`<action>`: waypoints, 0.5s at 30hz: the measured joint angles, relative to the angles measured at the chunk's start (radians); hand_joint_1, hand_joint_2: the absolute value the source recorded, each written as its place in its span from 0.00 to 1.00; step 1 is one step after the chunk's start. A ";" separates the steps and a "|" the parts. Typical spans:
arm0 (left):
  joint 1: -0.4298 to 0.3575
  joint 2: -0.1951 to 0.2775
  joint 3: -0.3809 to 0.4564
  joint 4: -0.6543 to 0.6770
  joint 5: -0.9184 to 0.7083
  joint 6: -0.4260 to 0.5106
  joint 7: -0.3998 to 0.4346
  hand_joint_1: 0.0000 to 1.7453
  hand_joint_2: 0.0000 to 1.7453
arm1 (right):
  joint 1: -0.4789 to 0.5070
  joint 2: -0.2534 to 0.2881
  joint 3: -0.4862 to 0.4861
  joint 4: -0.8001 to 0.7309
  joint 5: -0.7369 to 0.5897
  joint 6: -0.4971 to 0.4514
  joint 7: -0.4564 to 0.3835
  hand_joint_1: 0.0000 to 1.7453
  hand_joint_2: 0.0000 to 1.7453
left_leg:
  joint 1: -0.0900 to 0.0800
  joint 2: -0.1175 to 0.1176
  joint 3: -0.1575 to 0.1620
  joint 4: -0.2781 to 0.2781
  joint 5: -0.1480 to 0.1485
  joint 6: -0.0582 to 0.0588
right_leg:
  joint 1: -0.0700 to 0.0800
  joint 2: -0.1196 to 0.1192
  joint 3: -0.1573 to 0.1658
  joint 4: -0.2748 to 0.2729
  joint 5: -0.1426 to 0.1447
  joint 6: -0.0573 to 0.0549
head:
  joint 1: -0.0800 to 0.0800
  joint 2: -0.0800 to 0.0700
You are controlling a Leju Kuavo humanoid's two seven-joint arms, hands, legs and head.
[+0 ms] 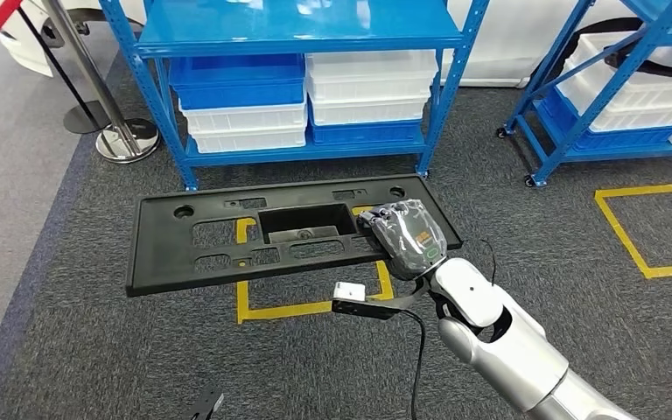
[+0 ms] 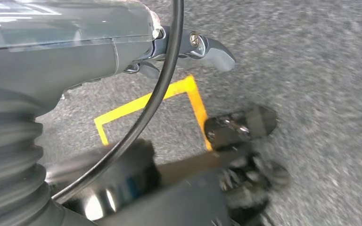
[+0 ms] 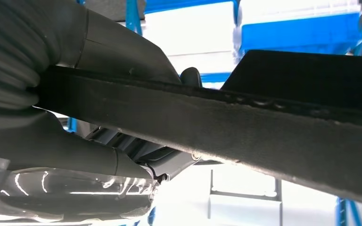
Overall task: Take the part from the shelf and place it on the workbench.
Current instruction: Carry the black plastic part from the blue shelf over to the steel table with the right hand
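The part is a long flat black plastic panel (image 1: 227,236) with cut-outs, held level above the carpet in front of the shelf. My right hand (image 1: 407,234), in a clear cover, grips its right end. In the right wrist view the panel's edge (image 3: 264,136) runs across the picture, with my right hand (image 3: 99,56) clamped over and under it. My left hand (image 2: 122,42) hangs above the floor with nothing in it and its thumb sticking out.
A blue shelf (image 1: 297,35) with white and blue bins (image 1: 367,87) stands just ahead. A second blue shelf (image 1: 577,105) is at the right. Yellow tape squares (image 1: 656,227) mark the grey carpet. A stanchion base (image 1: 127,140) stands at the left.
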 joint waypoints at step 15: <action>0.186 0.078 0.022 0.053 -0.034 -0.134 -0.165 0.00 1.00 | 0.103 -0.039 -0.047 -0.050 0.042 -0.022 0.015 1.00 1.00 | 0.003 -0.117 -0.002 0.048 -0.030 -0.023 | -0.002 0.160 -0.023 -0.028 0.026 -0.019 | 0.000 0.000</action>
